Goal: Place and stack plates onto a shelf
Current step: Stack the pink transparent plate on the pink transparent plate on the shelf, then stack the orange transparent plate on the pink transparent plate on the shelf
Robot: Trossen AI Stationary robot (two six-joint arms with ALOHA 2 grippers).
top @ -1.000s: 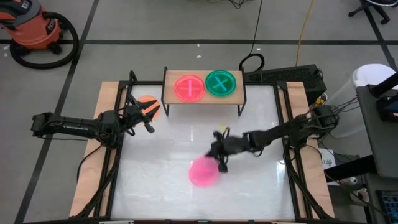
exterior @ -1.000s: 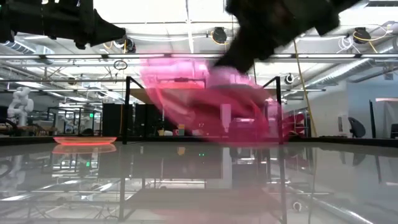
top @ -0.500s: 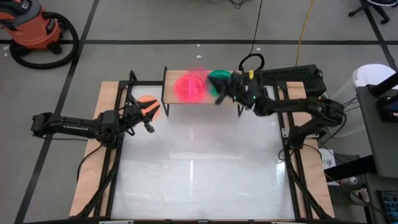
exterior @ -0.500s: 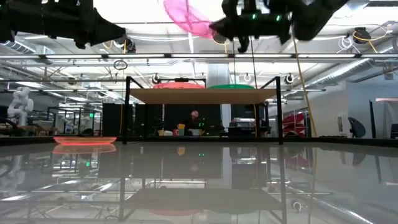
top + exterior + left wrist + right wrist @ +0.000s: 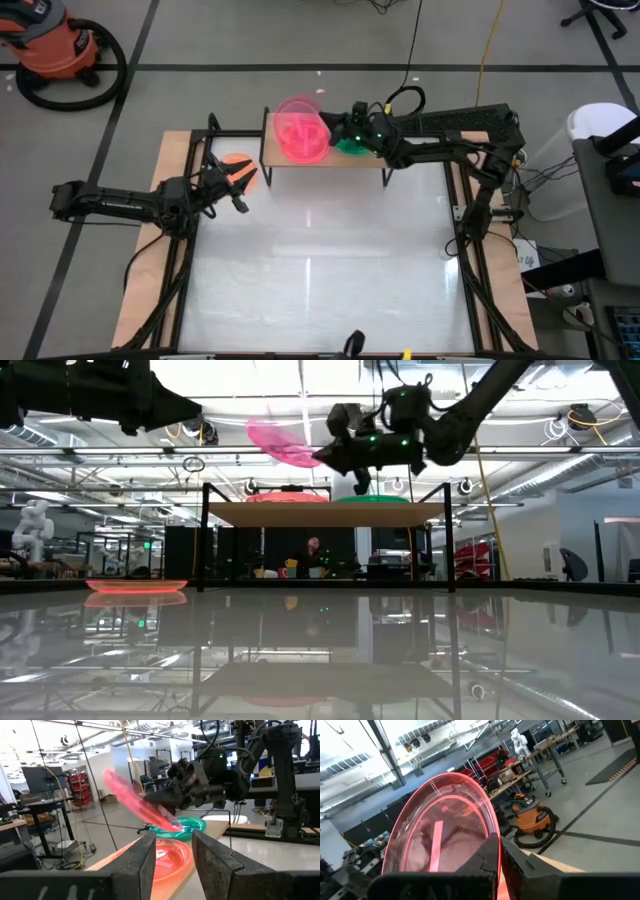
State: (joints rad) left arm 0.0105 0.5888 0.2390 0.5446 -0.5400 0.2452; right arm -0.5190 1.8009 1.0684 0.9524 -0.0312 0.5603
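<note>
My right gripper is shut on a pink plate and holds it over the left half of the light-wood shelf. A second pink plate and a green plate lie flat on the shelf; in the high view the gripper hides part of the green one. An orange plate lies flat on the table left of the shelf. My left gripper is open and waits raised above the table beside that orange plate. My right gripper pinches the pink plate's rim on its right-hand side, one finger on each face. The fingers come roughly level from the table's right. The plate is lifted clear above the shelf and tilted, its free edge higher than the held edge.
The white tabletop spreads between the shelf and the near edge, with wooden strips and a black frame along its sides. An orange shop vacuum stands on the floor beyond the far left corner. Cables run behind the shelf.
My right gripper has lifted the pink plate from the middle of the table, up and toward the far edge. It now holds the plate tilted over the shelf's left half. In the last half second it has shifted slightly left and lower. The left arm has kept still.
</note>
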